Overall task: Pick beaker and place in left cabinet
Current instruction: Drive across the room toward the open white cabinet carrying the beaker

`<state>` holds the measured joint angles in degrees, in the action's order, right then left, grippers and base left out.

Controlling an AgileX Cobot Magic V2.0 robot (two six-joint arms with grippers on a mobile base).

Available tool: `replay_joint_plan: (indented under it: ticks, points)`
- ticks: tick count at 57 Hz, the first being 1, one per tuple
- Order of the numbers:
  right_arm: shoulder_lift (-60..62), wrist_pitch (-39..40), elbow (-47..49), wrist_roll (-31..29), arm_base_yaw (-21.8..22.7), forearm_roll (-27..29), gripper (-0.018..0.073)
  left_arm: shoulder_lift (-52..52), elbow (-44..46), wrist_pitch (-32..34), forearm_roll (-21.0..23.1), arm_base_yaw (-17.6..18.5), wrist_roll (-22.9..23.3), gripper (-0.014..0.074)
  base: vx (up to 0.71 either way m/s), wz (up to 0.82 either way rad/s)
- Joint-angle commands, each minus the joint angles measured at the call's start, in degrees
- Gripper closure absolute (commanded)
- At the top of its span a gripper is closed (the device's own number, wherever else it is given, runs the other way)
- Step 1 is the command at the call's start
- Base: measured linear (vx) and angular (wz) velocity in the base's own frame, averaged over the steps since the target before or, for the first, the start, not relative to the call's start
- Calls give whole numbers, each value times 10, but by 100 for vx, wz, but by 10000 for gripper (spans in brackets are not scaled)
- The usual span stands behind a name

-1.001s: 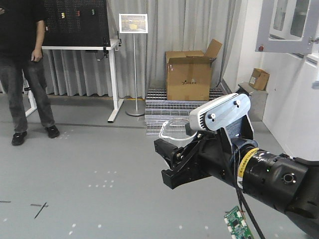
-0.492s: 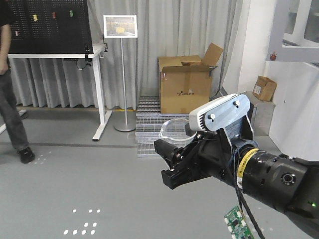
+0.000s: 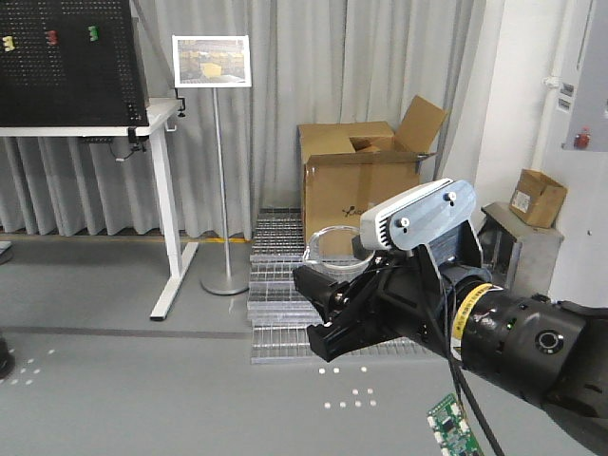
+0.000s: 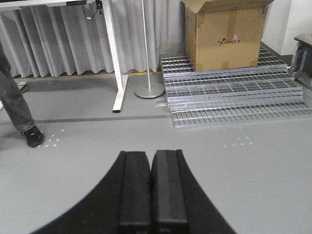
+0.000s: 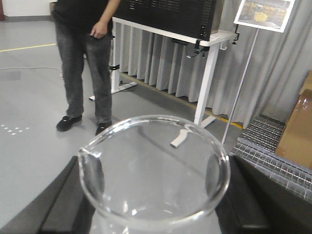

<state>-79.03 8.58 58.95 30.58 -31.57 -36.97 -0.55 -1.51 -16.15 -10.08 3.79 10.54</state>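
Note:
The clear glass beaker (image 3: 332,245) is held up in the air in front of the base, with my right gripper (image 3: 318,310) shut on it. The right wrist view looks down into the beaker (image 5: 152,170); its round rim and pour spout fill the middle of that view. A black finger presses on each side of it, so the right gripper (image 5: 156,197) is closed around the glass. My left gripper (image 4: 151,157) points at bare grey floor, its two pads pressed together with nothing between them. The left cabinet is out of view.
Straight ahead an open cardboard box (image 3: 366,185) sits on stacked metal grates (image 3: 285,285). A sign stand (image 3: 213,63) and a white table (image 3: 157,119) carrying a black pegboard stand at the left. A person (image 5: 83,53) stands by that table. A small box (image 3: 538,196) lies at the right.
The whole background has spread outward and grown larger. The person has passed out of the front view. The right arm keeps the same pose with the beaker in it.

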Motion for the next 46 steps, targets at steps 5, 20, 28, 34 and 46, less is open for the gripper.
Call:
replay_joint_plan:
  ticks: [5, 20, 28, 34, 46]
  points:
    - [20, 41, 19, -2, 2, 2, 565, -10, 5, 48, 1, 4, 2, 593, 67, -4]
    - [20, 41, 19, -2, 2, 2, 565, -10, 5, 48, 1, 4, 2, 593, 64, -9]
    - [20, 41, 19, -2, 2, 2, 565, -10, 5, 48, 1, 4, 2, 593, 61, -9]
    - [20, 41, 19, -2, 2, 2, 565, -10, 5, 48, 1, 4, 2, 593, 58, -7]
    - [20, 41, 19, -2, 2, 2, 565, -10, 5, 48, 1, 4, 2, 593, 55, -4]
